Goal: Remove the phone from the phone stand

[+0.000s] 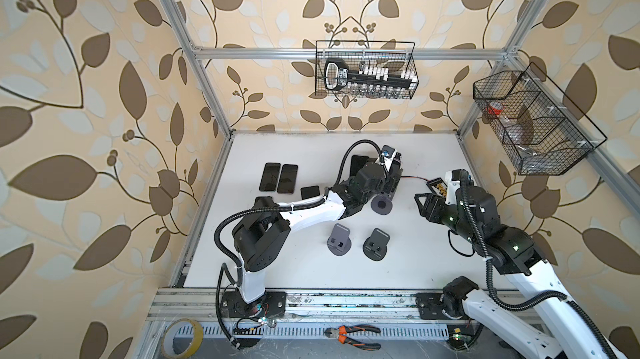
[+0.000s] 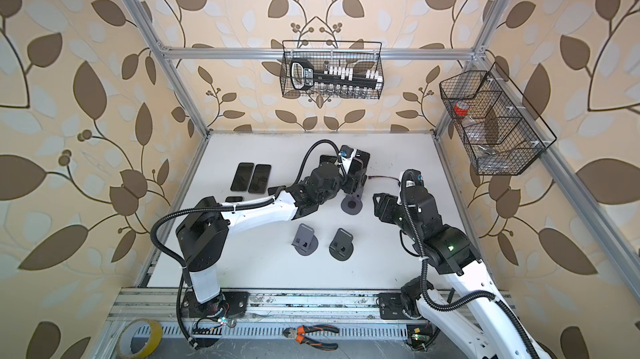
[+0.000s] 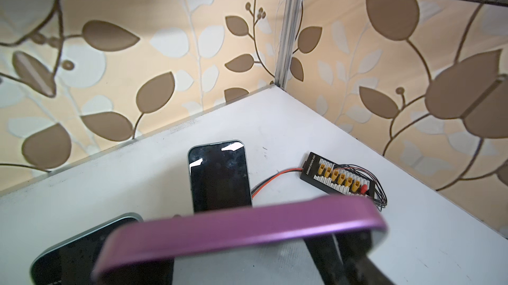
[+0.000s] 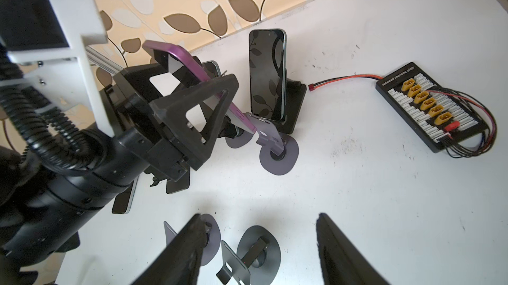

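The phone (image 4: 189, 63), purple-edged with a dark screen, is tilted with its lower end at the cradle plate of the grey phone stand (image 4: 279, 154). Whether they still touch I cannot tell. My left gripper (image 4: 198, 94) is shut on the phone's sides, mid-length. In the left wrist view the phone's purple edge (image 3: 242, 228) fills the foreground and hides the fingertips. In both top views the left gripper (image 1: 393, 180) (image 2: 358, 177) hangs just above the stand's round base (image 1: 382, 205) (image 2: 352, 205). My right gripper (image 1: 420, 201) (image 4: 258, 216) is open and holds nothing, to the right of the stand.
Another phone (image 4: 266, 74) stands upright in a black stand behind. Two phones (image 1: 278, 178) lie flat at the left. Two bare grey stands (image 1: 339, 239) (image 1: 375, 244) sit near the front. A charging board (image 1: 437, 189) with wires lies at the right. Wire baskets (image 1: 367, 69) hang on the walls.
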